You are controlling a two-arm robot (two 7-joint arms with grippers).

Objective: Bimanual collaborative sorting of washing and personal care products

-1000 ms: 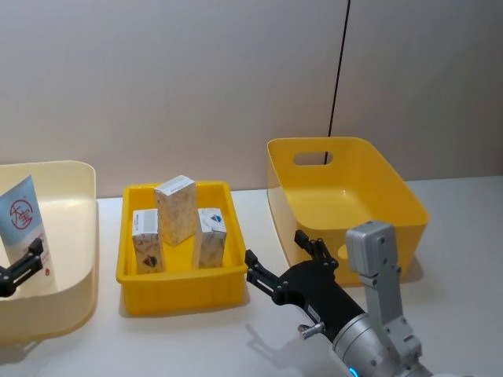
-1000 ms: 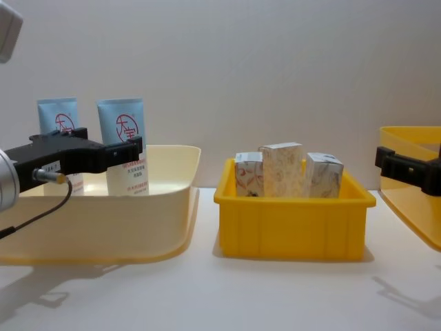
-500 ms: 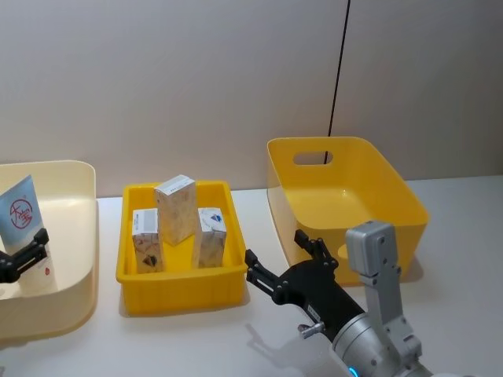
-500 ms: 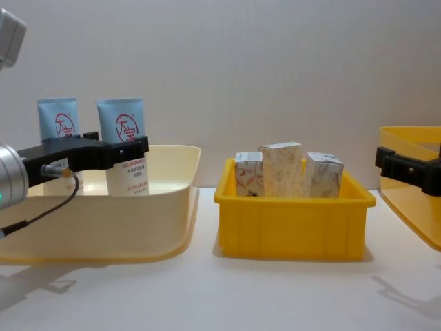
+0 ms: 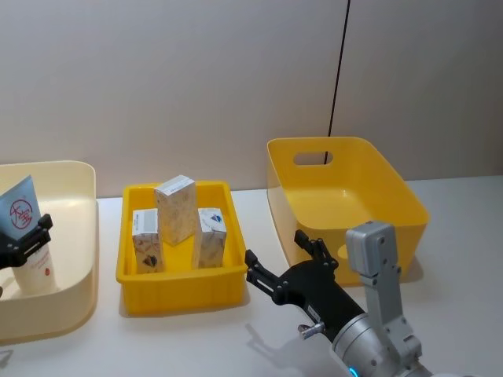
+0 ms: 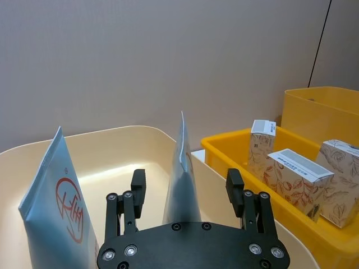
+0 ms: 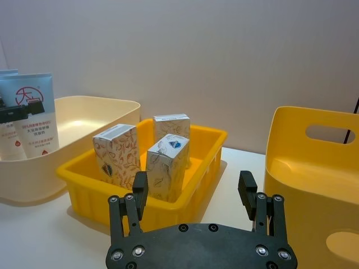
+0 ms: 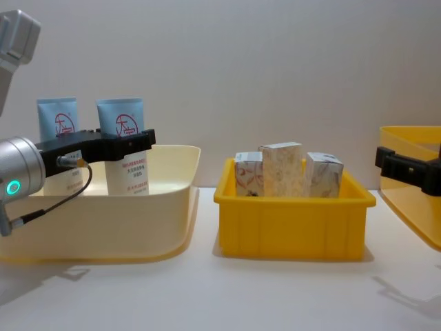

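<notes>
In the head view, the left gripper (image 5: 27, 236) reaches in at the left edge over the cream plastic bin (image 5: 85, 179). Its black fingers sit around a tall light-blue squeeze tube with a red round logo (image 5: 19, 209), which stands in that bin. Just right of the bin is a shallow yellow plastic tray (image 5: 178, 284) holding 3 small whitish cartons with a leafy pattern (image 5: 175, 208), all upright. Farther right is a deep yellow plastic bin with a handle slot (image 5: 393, 206). The right gripper (image 5: 274, 245) hovers over the white table (image 5: 456, 228) between the tray and the deep bin, fingers spread wide and holding nothing.

In the left wrist view, the left gripper's fingers stand wide apart on either side of the tube, seen edge-on. There is a gap on both sides and nothing is clamped. A 2nd light-blue tube (image 6: 59, 193) stands beside it in the cream bin.

In the right wrist view, the right gripper's fingers are far apart and empty, and the 3 cartons stand close together in the tray.

In the chest view, the 2 tubes stand upright side by side, their tops above the cream bin's rim. The left gripper crosses the tube nearer the tray at mid-height. The right gripper shows at the right edge, well apart from the cartons.
</notes>
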